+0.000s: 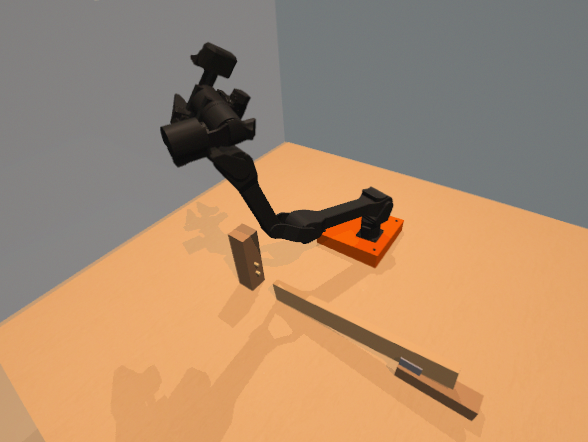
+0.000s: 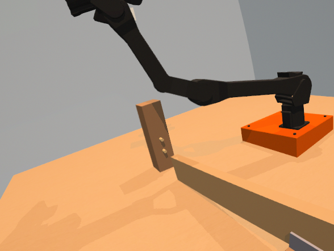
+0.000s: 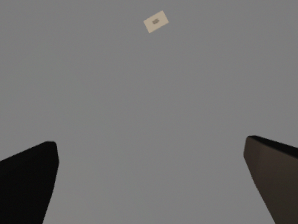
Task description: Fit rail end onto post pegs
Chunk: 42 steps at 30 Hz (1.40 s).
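Observation:
The wooden rail (image 1: 350, 326) (image 2: 227, 196) slopes down from the bracket (image 1: 410, 366) (image 2: 302, 242) on the low footboard block (image 1: 435, 394). Its other end is down on the table, a little apart from the post. The short wooden post (image 1: 242, 260) (image 2: 151, 129) stands upright, with an upper peg (image 1: 256, 264) (image 2: 161, 139) and a lower peg (image 1: 258, 273) (image 2: 164, 151) sticking out bare. The holes in the rail's end are not visible. My gripper (image 3: 154, 150) is open and empty, raised high above the table and far from the rail. The exterior view cuts it off at the top.
The arm's orange base (image 1: 347, 245) (image 2: 270, 142) stands on the table behind the rail. The arm's links reach from it past the post, above table height. Grey walls stand behind. A small pale plate (image 3: 156, 22) shows at the top of the wrist view.

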Tool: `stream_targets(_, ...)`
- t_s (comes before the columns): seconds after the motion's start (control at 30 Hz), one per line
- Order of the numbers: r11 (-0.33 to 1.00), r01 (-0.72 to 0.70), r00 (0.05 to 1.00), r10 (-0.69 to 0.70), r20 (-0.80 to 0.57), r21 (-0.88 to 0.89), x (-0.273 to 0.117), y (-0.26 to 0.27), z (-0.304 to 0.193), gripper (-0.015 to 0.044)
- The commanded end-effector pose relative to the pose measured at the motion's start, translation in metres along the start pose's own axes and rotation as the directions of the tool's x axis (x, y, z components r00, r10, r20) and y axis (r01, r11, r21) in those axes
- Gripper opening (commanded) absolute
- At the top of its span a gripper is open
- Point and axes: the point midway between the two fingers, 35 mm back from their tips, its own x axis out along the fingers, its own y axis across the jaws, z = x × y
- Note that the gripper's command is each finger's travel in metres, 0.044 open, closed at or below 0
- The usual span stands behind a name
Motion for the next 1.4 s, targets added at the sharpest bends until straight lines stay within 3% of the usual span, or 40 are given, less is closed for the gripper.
stream_targets(0.0,1.000,-0.004,1.000,0.004,0.001,0.001,0.001,0.002,0.000,0.0426)
stream_targets(0.4,0.931,-0.302,0.948,0.270,0.170,0.206,0.073,0.107,0.074,0.0440)
stream_targets(0.63,0.782,-0.558,0.820,0.466,0.334,0.278,0.093,0.190,0.149,0.0440)
stream_targets(0.73,0.720,-0.620,0.781,0.525,0.338,0.313,0.094,0.205,0.159,0.0440)
stream_targets(0.97,0.439,-0.852,0.524,0.705,0.479,0.285,0.064,0.294,0.238,0.0440)
stream_targets(1.07,0.350,-0.878,0.474,0.738,0.481,0.327,0.047,0.309,0.251,0.0440)
stream_targets(1.37,-0.119,-0.971,0.012,0.843,0.538,0.208,-0.062,0.389,0.318,0.0440)
